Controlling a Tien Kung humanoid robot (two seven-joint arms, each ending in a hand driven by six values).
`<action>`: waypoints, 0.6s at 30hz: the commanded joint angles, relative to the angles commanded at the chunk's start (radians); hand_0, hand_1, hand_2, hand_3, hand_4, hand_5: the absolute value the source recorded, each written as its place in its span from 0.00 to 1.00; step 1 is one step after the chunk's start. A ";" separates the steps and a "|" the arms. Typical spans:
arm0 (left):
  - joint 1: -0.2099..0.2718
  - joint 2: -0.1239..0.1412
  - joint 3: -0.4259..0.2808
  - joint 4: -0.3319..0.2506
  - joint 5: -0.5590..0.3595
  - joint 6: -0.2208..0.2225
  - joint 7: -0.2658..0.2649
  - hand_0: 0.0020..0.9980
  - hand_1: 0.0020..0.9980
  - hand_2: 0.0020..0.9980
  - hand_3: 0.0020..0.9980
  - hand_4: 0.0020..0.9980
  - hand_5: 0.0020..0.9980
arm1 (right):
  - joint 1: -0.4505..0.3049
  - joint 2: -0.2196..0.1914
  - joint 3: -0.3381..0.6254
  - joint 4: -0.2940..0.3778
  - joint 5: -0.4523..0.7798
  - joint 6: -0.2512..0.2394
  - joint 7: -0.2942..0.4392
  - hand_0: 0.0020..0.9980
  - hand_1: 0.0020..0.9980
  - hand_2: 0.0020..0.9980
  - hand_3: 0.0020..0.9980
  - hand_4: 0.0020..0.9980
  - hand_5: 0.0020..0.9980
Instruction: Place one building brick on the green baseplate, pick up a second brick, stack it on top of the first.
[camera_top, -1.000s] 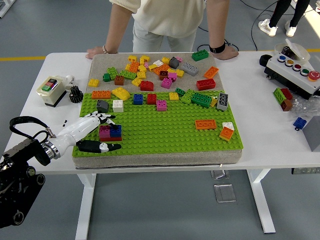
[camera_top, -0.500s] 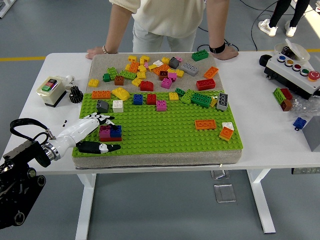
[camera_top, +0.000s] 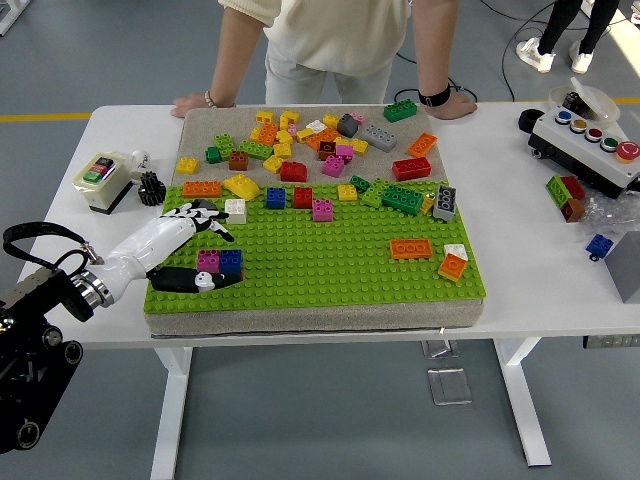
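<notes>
Head view: the white-and-black fingers (camera_top: 207, 212) of the left hand (camera_top: 188, 243) are spread wide over the near left corner of the green studded baseplate (camera_top: 330, 250) and hold nothing. The upper fingers fan out toward a small white brick (camera_top: 236, 211) and seem to cover a grey brick there, though the view is too poor to be sure. The dark thumb (camera_top: 196, 281) lies low along the plate's near edge, its tip just beside a magenta brick (camera_top: 208, 262) and a blue brick (camera_top: 231, 262) that sit side by side on a red layer, pressed onto the plate. Whether the thumb touches that stack cannot be told. The white forearm runs back toward the table's near left corner, into the black arm.

Farther along the baseplate, a flat orange brick (camera_top: 411, 248) and a small orange-and-white brick (camera_top: 454, 263) stand near its right edge. A loose heap of mixed coloured bricks (camera_top: 320, 140) covers the beige mat at the far edge, spilling onto the plate's far strip.

On the white table (camera_top: 540, 270), a grey switch box with a green button (camera_top: 102, 177) sits near the left edge, and a white button console (camera_top: 590, 140) near the far right corner. A person stands at the far side, one hand (camera_top: 190, 103) and the other hand (camera_top: 450, 105) resting flat on the table's far edge.
</notes>
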 joint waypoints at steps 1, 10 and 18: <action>-0.001 0.001 0.000 0.000 0.000 0.001 0.000 1.00 0.93 0.90 0.64 1.00 0.78 | 0.000 0.000 -0.001 0.000 0.000 0.000 0.000 0.74 0.66 0.71 0.60 0.92 0.51; 0.006 -0.003 0.017 0.021 0.000 0.006 0.002 1.00 0.93 0.90 0.64 1.00 0.77 | 0.000 0.000 0.000 0.000 -0.001 0.000 -0.003 0.74 0.66 0.71 0.60 0.92 0.51; 0.001 -0.012 0.031 0.064 0.000 0.001 0.006 1.00 0.93 0.90 0.63 1.00 0.76 | 0.001 0.000 0.004 0.000 0.001 0.001 -0.005 0.74 0.66 0.71 0.60 0.92 0.51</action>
